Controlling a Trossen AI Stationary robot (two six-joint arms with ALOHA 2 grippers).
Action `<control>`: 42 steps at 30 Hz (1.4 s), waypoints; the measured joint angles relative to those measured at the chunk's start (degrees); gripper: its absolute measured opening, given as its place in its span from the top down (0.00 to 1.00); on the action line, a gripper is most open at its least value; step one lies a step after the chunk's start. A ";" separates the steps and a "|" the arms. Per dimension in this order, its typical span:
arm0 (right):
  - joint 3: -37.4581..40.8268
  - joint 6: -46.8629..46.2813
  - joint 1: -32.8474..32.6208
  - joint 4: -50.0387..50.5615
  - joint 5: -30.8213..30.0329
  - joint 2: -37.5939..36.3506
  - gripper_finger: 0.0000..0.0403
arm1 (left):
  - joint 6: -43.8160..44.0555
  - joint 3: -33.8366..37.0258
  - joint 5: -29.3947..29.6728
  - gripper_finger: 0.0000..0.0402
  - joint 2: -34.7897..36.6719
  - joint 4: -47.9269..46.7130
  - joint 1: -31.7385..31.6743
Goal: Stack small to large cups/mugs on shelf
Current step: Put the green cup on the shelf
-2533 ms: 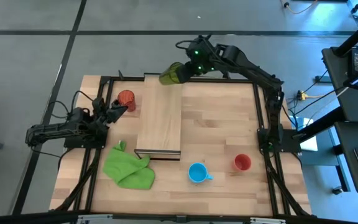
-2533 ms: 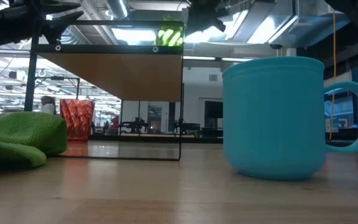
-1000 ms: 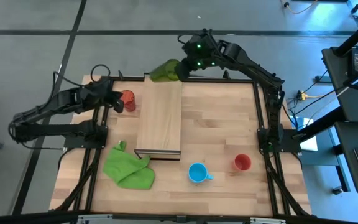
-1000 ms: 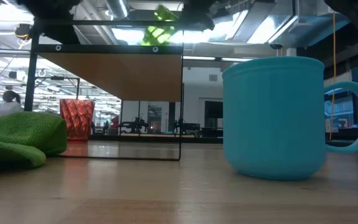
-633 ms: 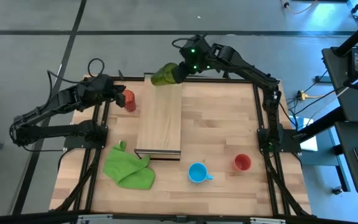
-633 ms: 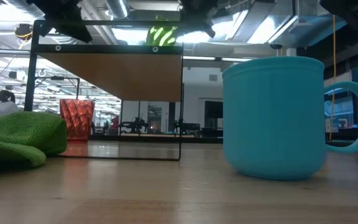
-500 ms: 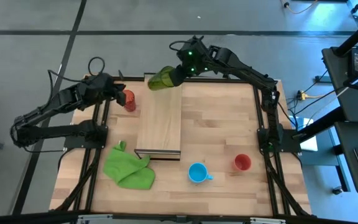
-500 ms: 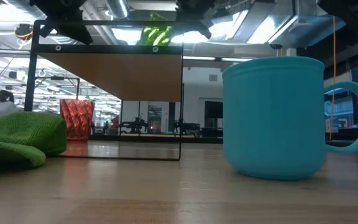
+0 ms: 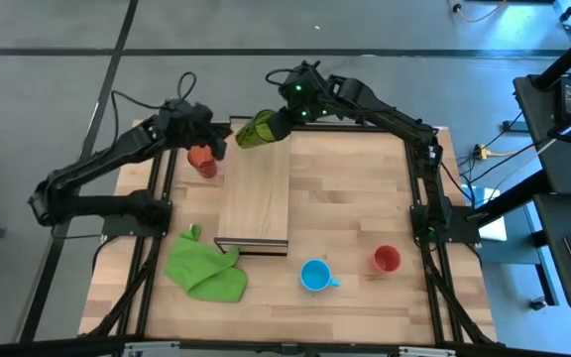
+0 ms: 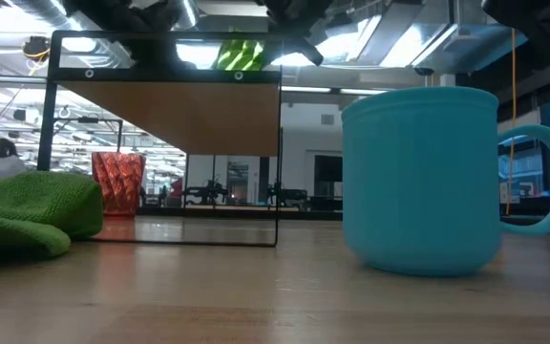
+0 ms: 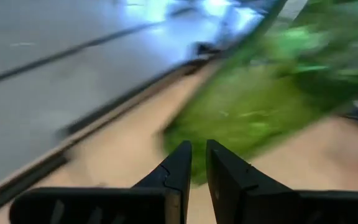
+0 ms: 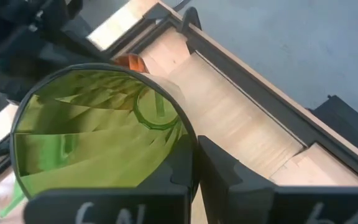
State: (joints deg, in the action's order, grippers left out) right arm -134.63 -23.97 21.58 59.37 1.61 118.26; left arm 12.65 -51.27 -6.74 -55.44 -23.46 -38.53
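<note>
My right gripper (image 9: 282,119) is shut on the translucent green tumbler (image 9: 255,130), which it holds on its side in the air over the far end of the shelf (image 9: 254,193). In the low view the tumbler (image 10: 241,53) shows above the shelf's top edge (image 10: 165,73). My left gripper (image 9: 219,136) is slightly open and hovers just off the tumbler's base end. The left wrist view shows the tumbler (image 11: 260,106) blurred, just ahead of the gripper (image 11: 196,152). The red-orange tumbler (image 9: 202,159) stands on the table left of the shelf. The blue mug (image 9: 315,275) and small red cup (image 9: 387,260) stand near the front edge. My right gripper pinches the green tumbler's rim (image 12: 187,138), one finger inside the mouth and one outside. The fingers come from the table's right, slanting down. The tumbler is lifted clear, tipped on its side with its base toward the table's left. My left gripper: I cannot tell whether it touches the tumbler.
A green cloth (image 9: 206,266) lies crumpled near the shelf's near left corner. A black frame (image 9: 416,188) runs around the tabletop. Bare wood lies between the shelf and the right frame rail. In the low view the blue mug (image 10: 423,182) fills the foreground.
My left gripper has swung from beside the red-orange tumbler toward the table's far side and a little to the right, nearing the green tumbler's base. My right gripper has carried the green tumbler a little toward the table's left and near side, still tipped on its side.
</note>
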 joint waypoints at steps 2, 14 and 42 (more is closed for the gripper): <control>0.00 0.00 0.00 0.59 -0.02 0.00 0.96 | -0.41 -0.02 -5.69 0.89 -0.96 1.84 -1.43; 0.00 -1.22 0.02 0.87 -0.39 0.00 0.96 | -0.75 0.00 -11.20 0.89 -5.88 2.00 -9.54; -0.08 -1.63 1.50 -1.46 -2.75 2.48 0.92 | 1.26 0.00 -17.08 0.89 -14.71 6.71 -7.09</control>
State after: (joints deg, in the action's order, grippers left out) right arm -134.71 -25.60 23.09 57.91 -1.15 120.74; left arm 13.91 -51.27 -23.82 -70.15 -16.75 -45.63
